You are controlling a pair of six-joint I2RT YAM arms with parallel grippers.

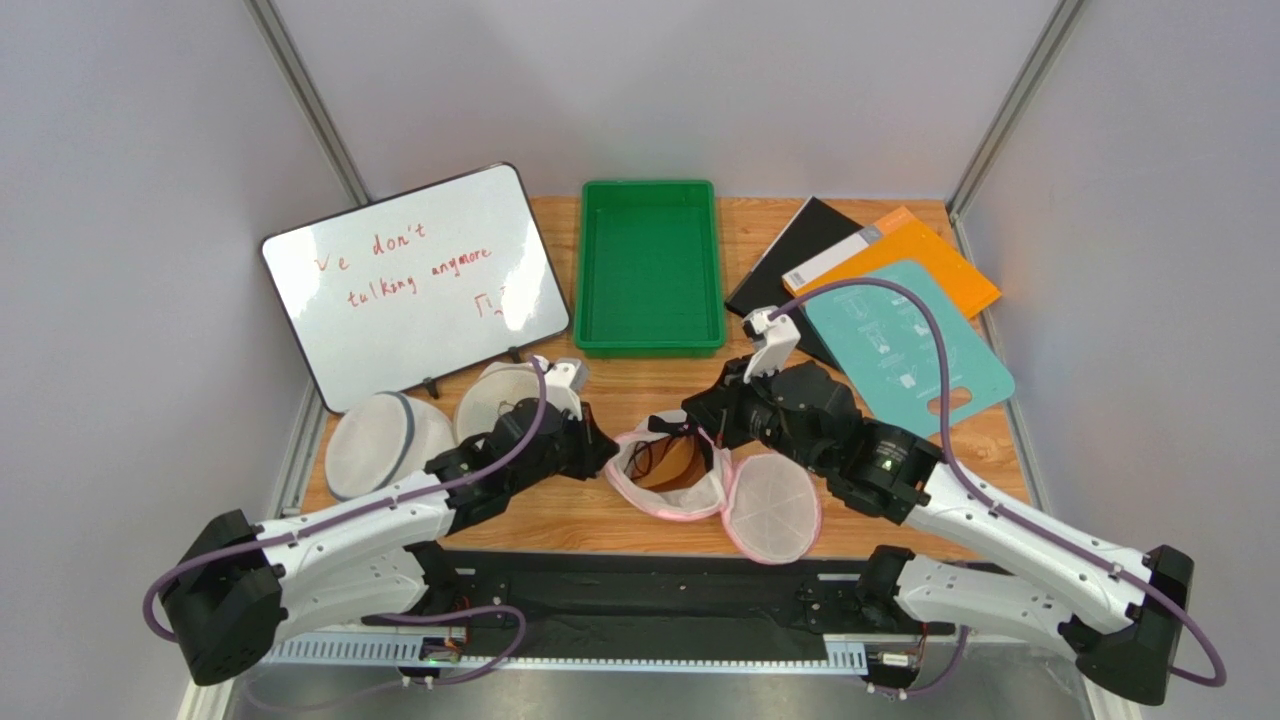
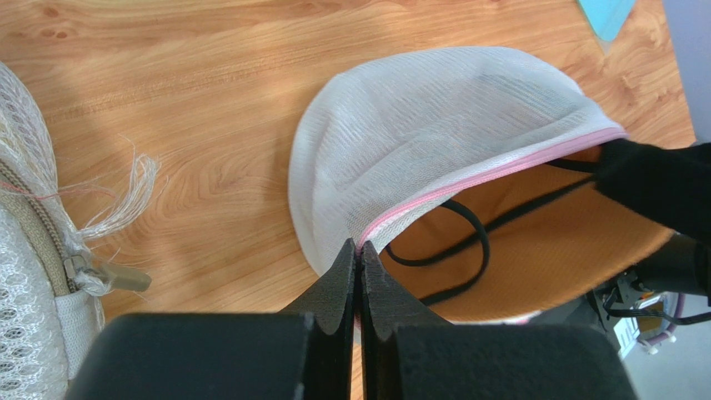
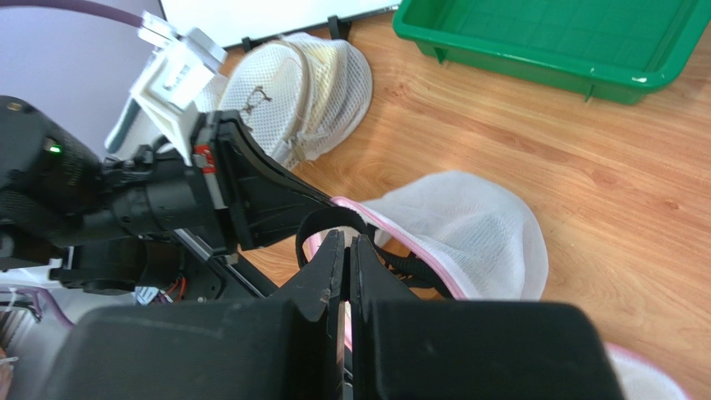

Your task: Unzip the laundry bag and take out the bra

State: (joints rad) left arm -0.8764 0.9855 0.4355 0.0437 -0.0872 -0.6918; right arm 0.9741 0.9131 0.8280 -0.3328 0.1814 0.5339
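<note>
The left gripper fills the bottom of its own view, its two black fingers pressed together with the pink zipper edge of the laundry bag nipped at their tips. The bag's white mesh dome rises just beyond the fingertips and to their right. Its mouth gapes on the right side of them, showing the bra inside as a brown cup, with a thin black strap looping out close to the tips.

The right gripper meets the same mouth from the opposite side. Its fingers are also closed, and their tips sit on a loop of the bra's black strap above the mouth. They pinch the strap. From above, the bag hangs open between the two grippers, which stand near each other without touching.

A round mesh disc with pink edging lies touching the bag, on the right of the right fingers. Left of the left fingers sits a plain white mesh bag with a grey zipper pull and frayed threads. A second plain bag lies further left of that one. Well beyond both sets of fingertips stand a whiteboard with red writing, a green tray and a teal board overlapping an orange folder, all on the wooden table.
</note>
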